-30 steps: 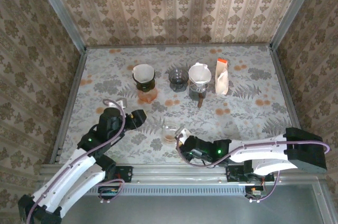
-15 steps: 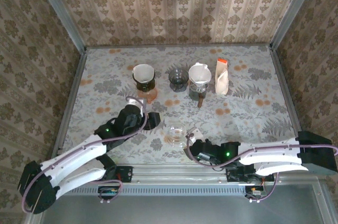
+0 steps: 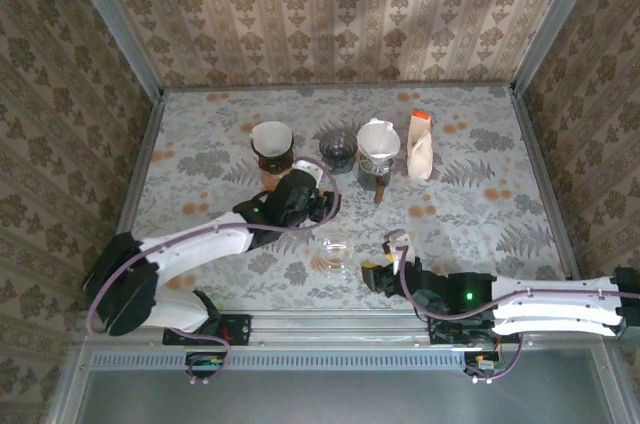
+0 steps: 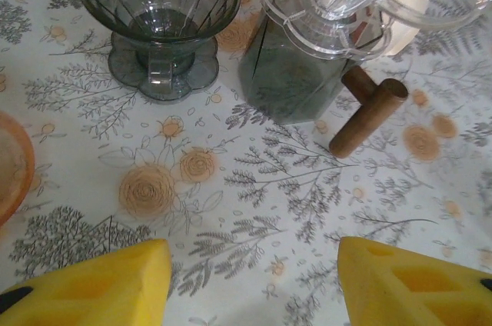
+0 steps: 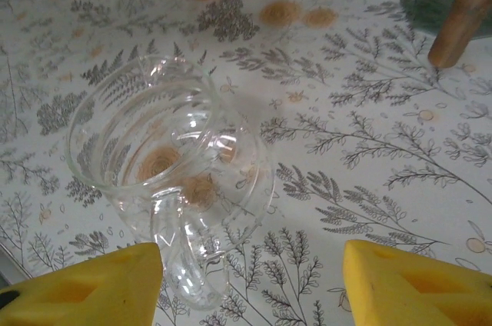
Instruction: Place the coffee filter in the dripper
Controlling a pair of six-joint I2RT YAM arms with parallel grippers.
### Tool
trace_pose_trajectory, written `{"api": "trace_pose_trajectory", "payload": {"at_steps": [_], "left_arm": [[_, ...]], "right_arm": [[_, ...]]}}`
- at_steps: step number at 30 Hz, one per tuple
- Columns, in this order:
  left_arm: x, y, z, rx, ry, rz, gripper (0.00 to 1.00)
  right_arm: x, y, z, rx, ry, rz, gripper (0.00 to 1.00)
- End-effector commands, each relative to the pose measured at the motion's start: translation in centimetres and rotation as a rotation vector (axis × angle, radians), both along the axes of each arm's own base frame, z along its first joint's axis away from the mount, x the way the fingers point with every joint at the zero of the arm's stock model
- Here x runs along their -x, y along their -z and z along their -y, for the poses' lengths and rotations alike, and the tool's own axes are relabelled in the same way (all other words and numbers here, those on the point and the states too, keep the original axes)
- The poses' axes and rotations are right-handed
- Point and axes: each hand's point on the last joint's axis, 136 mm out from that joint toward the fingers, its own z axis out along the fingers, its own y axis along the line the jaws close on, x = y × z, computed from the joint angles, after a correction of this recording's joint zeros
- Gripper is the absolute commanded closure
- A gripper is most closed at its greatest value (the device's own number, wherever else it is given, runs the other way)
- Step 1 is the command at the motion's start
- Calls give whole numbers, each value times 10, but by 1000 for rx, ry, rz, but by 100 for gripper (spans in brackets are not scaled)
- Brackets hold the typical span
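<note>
A clear glass dripper stands upright on the table near the front, also visible from above. Its handle points at my right gripper, which is open just behind it, the left finger beside the handle without gripping it. From above, the right gripper sits right of the glass. A white coffee filter rests in a dark cup at the back left. My left gripper is open and empty over bare table, facing a smoky grey dripper. From above, the left gripper hangs between the back row and the glass.
A glass carafe with a wooden handle carries a clear cone on top and stands right of the grey dripper. A brown paper pack stands further right. An orange saucer lies at the left.
The right gripper opened, let go of the clear glass dripper and drew back to the right. The left arm swung from the left side forward and right toward the back row.
</note>
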Motion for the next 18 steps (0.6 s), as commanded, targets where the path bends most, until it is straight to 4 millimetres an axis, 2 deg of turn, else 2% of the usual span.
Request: {"api": "trace_pose_trajectory", "payload": {"at_steps": [1, 11, 18], "left_arm": [[-19, -6, 15, -50, 20, 83, 41], [-53, 31, 26, -187, -27, 102, 47], [-75, 46, 21, -245, -84, 114, 48]], "right_arm": [[-2, 4, 16, 19, 39, 16, 35], [-1, -7, 16, -3, 14, 51, 35], [0, -11, 13, -8, -5, 64, 34]]}}
